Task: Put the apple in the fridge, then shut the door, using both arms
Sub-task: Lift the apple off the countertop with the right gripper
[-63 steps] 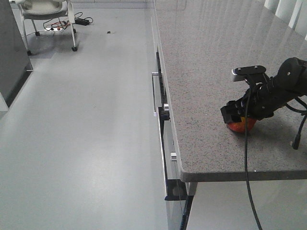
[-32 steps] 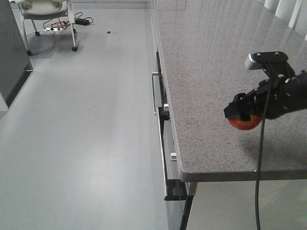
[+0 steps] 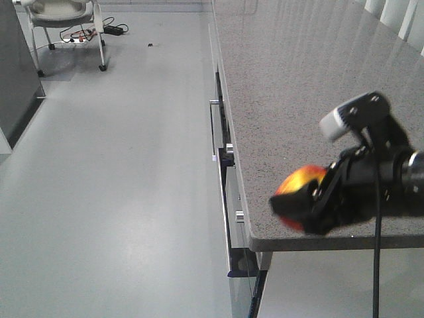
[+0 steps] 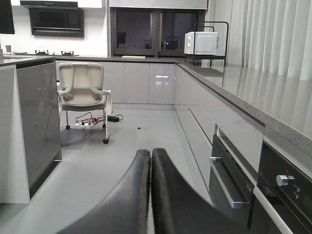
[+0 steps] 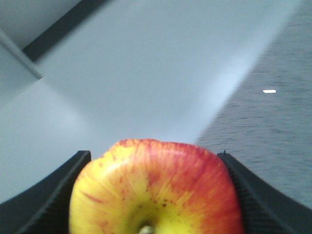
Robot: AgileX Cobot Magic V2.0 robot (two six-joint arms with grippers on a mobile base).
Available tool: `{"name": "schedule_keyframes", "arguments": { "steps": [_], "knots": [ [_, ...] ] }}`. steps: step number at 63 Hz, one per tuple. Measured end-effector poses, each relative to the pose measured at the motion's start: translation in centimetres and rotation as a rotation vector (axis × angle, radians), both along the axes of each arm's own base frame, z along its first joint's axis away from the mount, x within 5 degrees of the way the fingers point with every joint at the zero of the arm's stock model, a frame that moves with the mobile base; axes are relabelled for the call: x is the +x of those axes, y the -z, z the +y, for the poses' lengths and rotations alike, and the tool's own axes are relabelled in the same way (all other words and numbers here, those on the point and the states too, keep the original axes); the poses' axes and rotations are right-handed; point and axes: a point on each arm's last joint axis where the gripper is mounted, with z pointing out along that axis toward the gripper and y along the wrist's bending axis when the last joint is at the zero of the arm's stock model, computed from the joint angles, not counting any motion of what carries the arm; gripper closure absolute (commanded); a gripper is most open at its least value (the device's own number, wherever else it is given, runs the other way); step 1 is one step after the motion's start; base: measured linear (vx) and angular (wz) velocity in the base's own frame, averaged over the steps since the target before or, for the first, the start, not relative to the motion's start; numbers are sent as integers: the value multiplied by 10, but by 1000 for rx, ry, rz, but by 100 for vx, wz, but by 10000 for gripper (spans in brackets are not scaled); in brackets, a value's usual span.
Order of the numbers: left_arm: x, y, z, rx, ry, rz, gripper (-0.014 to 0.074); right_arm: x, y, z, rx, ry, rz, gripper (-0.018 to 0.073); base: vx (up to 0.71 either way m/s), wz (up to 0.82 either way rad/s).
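The apple (image 3: 301, 180), red with a yellow patch, hangs in the air over the counter's front edge, with my right gripper (image 3: 301, 207) shut on it. In the right wrist view the apple (image 5: 156, 190) fills the space between the two black fingers (image 5: 53, 195), its stem dimple facing the camera. My left gripper (image 4: 150, 155) is shut with nothing in it and points along the kitchen floor. The fridge and its door are out of view.
The grey speckled counter (image 3: 298, 79) runs along the right, with drawer handles and oven knobs (image 3: 224, 156) on its front. A wheeled chair (image 3: 63, 16) and floor cables stand at the back left. A dark grey cabinet end (image 3: 16, 73) is at the left. A microwave (image 4: 201, 43) sits far back.
My right gripper has lifted the apple off the counter and carried it left and toward the camera, out to the counter's front edge.
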Motion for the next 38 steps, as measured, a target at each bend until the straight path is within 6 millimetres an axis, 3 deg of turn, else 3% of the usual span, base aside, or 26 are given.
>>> {"name": "schedule_keyframes", "arguments": {
  "steps": [15, 27, 38],
  "knots": [
    [0, 0, 0, 0, 0, 0, 603, -56, 16, 18, 19, -140, 45, 253, 0, 0],
    [0, 0, 0, 0, 0, 0, 603, -90, 26, 8, 54, -165, 52, 253, 0, 0],
    [0, 0, 0, 0, 0, 0, 603, -113, 22, -1, 87, -189, 11, 253, 0, 0]
  ]
}}
